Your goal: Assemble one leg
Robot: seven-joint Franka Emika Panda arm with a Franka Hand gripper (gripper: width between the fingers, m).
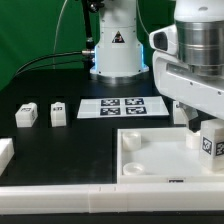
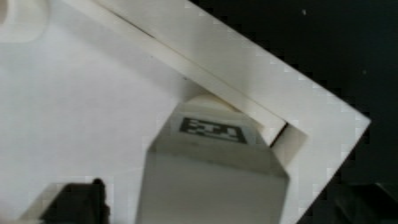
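My gripper [image 1: 199, 128] is open around the leg [image 1: 209, 141], a small white block with a black-and-white marker on one face. The leg stands upright at the right-hand corner of the big white tray-like piece [image 1: 150, 160] in the exterior view. In the wrist view the leg [image 2: 214, 160] sits between my dark fingers [image 2: 79, 203], with its marker end down against the tray's raised rim [image 2: 267, 75] at a corner. I cannot tell whether the leg's tip is in a socket.
Two loose legs [image 1: 27, 113] [image 1: 58, 113] stand at the exterior view's left. The marker board [image 1: 125, 106] lies in front of the robot base. A white block [image 1: 5, 152] sits at the left edge. A long white bar [image 1: 90, 200] runs along the front.
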